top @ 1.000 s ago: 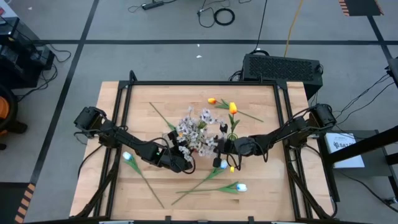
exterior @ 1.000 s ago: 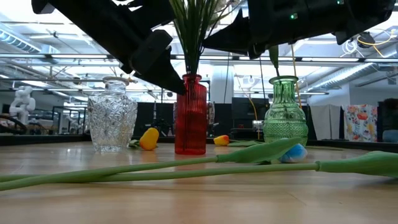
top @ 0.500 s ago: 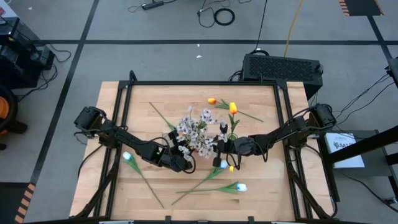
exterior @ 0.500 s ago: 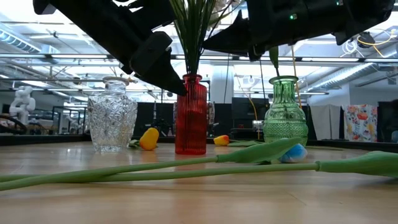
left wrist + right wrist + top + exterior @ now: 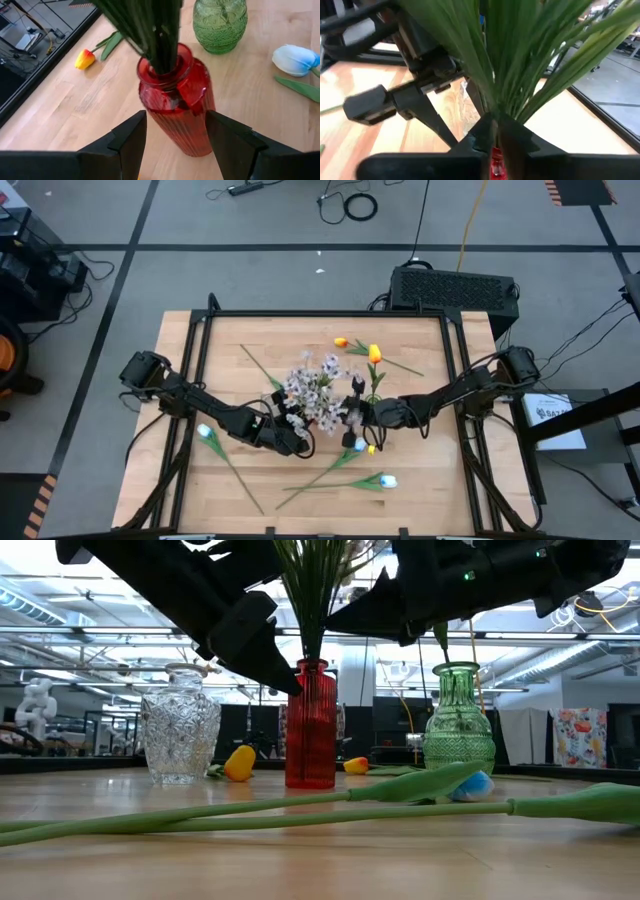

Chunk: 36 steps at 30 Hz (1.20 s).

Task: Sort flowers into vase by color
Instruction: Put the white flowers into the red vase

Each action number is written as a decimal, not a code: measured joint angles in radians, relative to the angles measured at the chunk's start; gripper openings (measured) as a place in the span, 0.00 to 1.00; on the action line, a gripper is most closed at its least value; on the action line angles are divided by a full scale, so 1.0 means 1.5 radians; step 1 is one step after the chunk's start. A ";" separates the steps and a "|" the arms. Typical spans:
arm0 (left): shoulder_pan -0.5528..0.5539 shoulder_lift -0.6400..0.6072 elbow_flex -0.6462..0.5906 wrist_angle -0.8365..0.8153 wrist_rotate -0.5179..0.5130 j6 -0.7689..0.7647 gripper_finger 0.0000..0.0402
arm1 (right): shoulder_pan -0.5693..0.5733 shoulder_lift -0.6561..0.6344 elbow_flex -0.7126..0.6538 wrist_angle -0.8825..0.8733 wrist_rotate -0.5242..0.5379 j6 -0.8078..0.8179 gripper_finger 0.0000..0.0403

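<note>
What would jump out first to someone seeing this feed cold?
The red vase at the table's middle, crammed with green stems topped by pale blossoms, both arms converging on it. The left pincer straddles its ribbed body; the right pincer pinches the stems above its mouth. Loose tulips lie around.

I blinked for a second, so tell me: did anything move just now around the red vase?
Barely. The red vase slid slightly toward the green vase, and the right gripper crept along the stems above it. The left gripper stayed around the red vase; the tulips on the table lay as before.
</note>
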 joint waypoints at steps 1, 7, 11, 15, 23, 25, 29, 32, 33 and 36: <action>0.000 0.000 0.000 0.000 0.000 0.000 0.52 | 0.000 0.000 0.000 -0.001 0.000 0.000 0.09; 0.000 0.000 0.000 0.000 0.000 0.010 0.52 | -0.001 0.000 0.000 0.004 -0.002 0.003 0.20; 0.000 0.000 0.000 0.000 0.000 0.010 0.52 | -0.001 0.000 0.000 0.006 -0.002 0.004 0.22; 0.000 0.000 0.000 0.009 0.000 0.016 0.52 | -0.001 0.000 0.000 0.006 -0.002 0.006 0.21; 0.009 0.000 0.000 0.031 0.010 0.048 0.52 | -0.007 0.011 0.000 0.011 -0.008 0.006 0.15; 0.013 0.000 0.000 0.031 0.019 0.048 0.52 | -0.009 0.018 0.000 0.013 -0.010 0.008 0.13; 0.014 0.000 0.000 0.034 0.024 0.048 0.52 | -0.012 0.022 0.000 0.012 -0.011 0.009 0.08; 0.014 0.000 0.000 0.034 0.024 0.048 0.52 | -0.011 0.022 0.000 0.012 -0.006 0.007 0.03; 0.014 0.000 0.000 0.034 0.024 0.048 0.52 | -0.011 0.022 0.000 0.012 -0.006 0.007 0.02; 0.014 0.000 0.000 0.034 0.024 0.048 0.52 | -0.011 0.022 0.000 0.012 -0.004 0.007 0.01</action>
